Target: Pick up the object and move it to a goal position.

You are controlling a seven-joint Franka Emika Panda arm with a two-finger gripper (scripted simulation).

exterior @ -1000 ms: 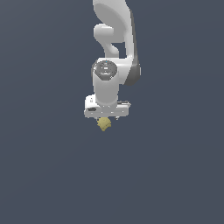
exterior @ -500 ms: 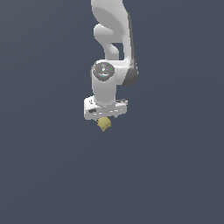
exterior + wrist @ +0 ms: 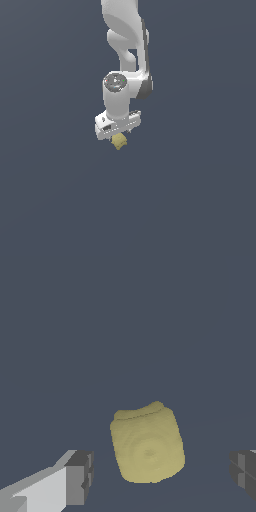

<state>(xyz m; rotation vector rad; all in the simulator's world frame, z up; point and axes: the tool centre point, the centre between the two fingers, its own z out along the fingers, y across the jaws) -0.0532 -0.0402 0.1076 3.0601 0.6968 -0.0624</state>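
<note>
The object is a tiny pale yellow lumpy chunk lying on the dark grey floor, right under the white gripper head. In the wrist view the object lies between the two fingers, with a gap on each side. My gripper is open around it and touches it with neither pad. One dark finger pad shows on one side and the other finger pad at the frame's edge. In the exterior view the fingers are mostly hidden behind the gripper head.
The white arm rises from the gripper to the top of the exterior view. Around it only the plain dark grey floor shows. No goal marker is in view.
The gripper head has shifted slightly to the exterior view's left and a little lower. The yellow object has stayed in place under it.
</note>
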